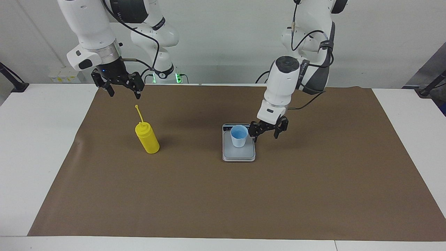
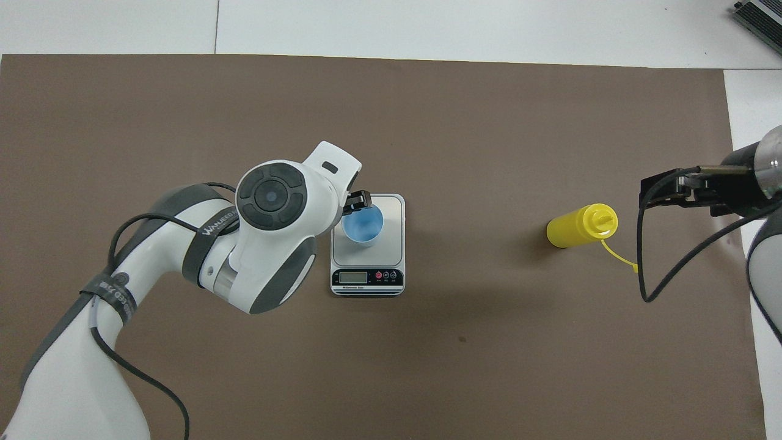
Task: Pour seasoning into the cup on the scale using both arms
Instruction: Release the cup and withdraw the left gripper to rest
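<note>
The light blue cup [image 1: 239,136] [image 2: 362,225] stands upright on the silver-grey scale [image 1: 239,154] [image 2: 393,211], free of any grip. My left gripper [image 1: 266,136] hangs open just beside the cup, toward the left arm's end of the table, with nothing between its fingers. In the overhead view the wrist hides most of it, and only one fingertip [image 2: 358,200] shows at the cup's rim. The yellow seasoning bottle [image 1: 147,138] [image 2: 577,226] stands upright toward the right arm's end, its cap strap sticking out. My right gripper [image 1: 124,92] [image 2: 645,192] waits open above the mat, apart from the bottle.
A brown mat [image 1: 313,181] [image 2: 489,366] covers most of the white table [image 1: 35,157]. The scale's display strip [image 2: 367,278] faces the robots. A black cable [image 2: 672,269] loops down from the right wrist near the bottle's strap.
</note>
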### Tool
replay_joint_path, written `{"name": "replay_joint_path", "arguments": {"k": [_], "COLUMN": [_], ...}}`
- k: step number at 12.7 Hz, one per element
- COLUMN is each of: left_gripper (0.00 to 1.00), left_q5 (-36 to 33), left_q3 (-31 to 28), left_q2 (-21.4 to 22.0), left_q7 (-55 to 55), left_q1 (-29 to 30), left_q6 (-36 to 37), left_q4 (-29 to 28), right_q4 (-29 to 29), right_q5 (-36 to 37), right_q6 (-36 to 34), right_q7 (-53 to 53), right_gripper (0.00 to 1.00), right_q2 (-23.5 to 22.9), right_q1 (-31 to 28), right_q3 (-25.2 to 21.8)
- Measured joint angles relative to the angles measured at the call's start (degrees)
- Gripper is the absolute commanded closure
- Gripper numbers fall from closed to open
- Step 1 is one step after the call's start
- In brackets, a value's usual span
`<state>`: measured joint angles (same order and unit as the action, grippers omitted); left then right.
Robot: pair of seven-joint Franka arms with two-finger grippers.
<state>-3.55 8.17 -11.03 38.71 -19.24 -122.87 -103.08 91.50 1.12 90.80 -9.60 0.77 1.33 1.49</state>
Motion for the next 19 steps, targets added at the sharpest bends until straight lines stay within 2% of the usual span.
{"name": "replay_joint_path", "arguments": {"k": [5,9,13,16,19], "left_gripper": [0.00,0.00,0.00,0.00,0.00], "left_q5": [0.0,0.0,0.7,0.8,0.8], "left_q3": [-0.1,-0.3,-0.5,-1.9,-3.5], "left_q2": [4.4,9.3,12.5,13.0,13.3], "left_q7": [-12.6,-24.0,-34.0,-38.4,-40.4], "left_q1": [6.4,12.5,17.8,18.2,18.2], "left_q6": [7.9,14.4,19.4,26.8,31.1], "left_q4": [0.0,0.0,0.5,6.0,9.8], "right_q4": [2.4,8.9,12.5,15.5,23.6], "right_q5": [-0.3,-7.7,-9.4,-12.2,-18.1], "right_q6": [1.9,8.0,9.6,14.0,21.5], "right_q7": [2.7,15.0,26.7,35.0,45.7], "right_gripper": [0.00,0.00,0.00,0.00,0.00], "right_q2": [0.5,2.7,4.6,5.3,7.9], "right_q1": [0.0,-3.3,-6.4,-8.7,-10.7], "right_q3": [0.0,-0.3,-0.4,-0.5,-0.5]}}
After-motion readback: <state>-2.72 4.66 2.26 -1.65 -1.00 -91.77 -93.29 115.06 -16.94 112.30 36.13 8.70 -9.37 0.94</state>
